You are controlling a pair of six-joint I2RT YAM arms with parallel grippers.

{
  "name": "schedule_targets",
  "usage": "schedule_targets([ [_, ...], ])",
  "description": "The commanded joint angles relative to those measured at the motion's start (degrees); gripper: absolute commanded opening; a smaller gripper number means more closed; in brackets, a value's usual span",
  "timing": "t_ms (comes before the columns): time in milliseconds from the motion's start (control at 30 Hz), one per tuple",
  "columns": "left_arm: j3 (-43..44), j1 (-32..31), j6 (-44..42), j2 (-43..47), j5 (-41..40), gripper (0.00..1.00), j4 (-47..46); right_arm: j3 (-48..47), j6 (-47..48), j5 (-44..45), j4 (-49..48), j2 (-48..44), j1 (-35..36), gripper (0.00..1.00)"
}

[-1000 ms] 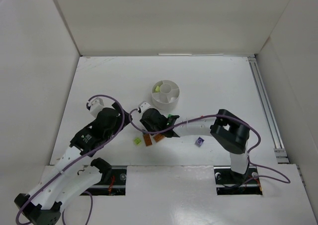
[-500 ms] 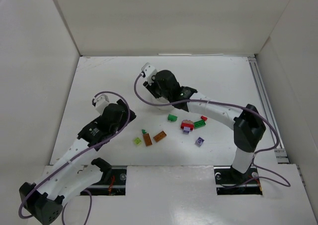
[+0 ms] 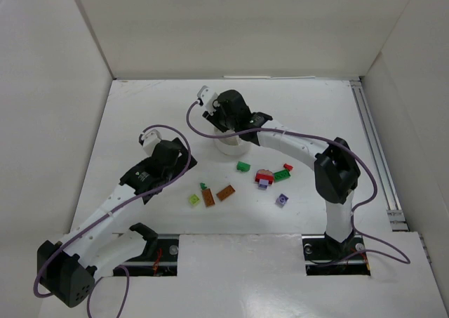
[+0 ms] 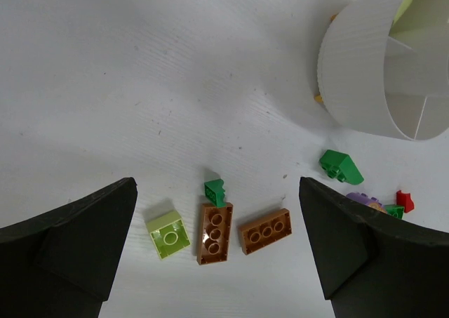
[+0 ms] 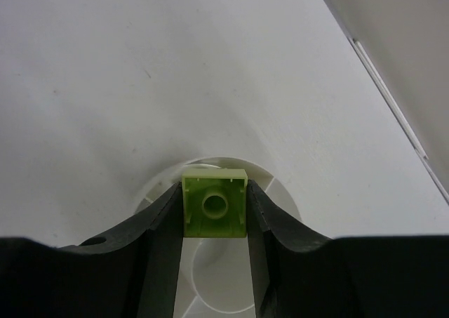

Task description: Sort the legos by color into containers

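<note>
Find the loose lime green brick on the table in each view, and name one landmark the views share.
Top external: loose lime green brick lies on the table, just left of the two orange-brown bricks.
Left wrist: bottom, left of centre, beside the same bricks.
Right wrist: not in it; the held lime green brick there is another one.
Shared landmark: the white divided dish.

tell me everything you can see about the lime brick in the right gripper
The lime brick is a small square piece of glossy light green plastic. The side facing the wrist camera shows one round ring in the middle. The right gripper clamps it by two opposite sides, holding it straight over the white dish.
</note>
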State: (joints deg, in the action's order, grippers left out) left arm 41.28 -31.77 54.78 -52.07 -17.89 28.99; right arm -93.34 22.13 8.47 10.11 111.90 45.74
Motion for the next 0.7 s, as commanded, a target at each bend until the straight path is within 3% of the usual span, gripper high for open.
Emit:
schedule_targets([
  [0, 1.8, 0.6, -1.6, 0.2, 0.8, 1.00, -1.8, -2.2, 2.6, -1.0, -0.4, 0.0, -0.8, 0.33],
  [500, 0.7, 0.6, -1.1, -0.8, 2.5, 1.00, -0.2, -1.8, 5.0, -2.0, 0.9, 1.9, -0.8, 0.43],
  [667, 0.2, 0.6, -1.1, -1.4, 3.8, 1.00, 0.9, -1.2, 5.0, -2.0, 0.9, 0.8, -0.8, 0.56],
])
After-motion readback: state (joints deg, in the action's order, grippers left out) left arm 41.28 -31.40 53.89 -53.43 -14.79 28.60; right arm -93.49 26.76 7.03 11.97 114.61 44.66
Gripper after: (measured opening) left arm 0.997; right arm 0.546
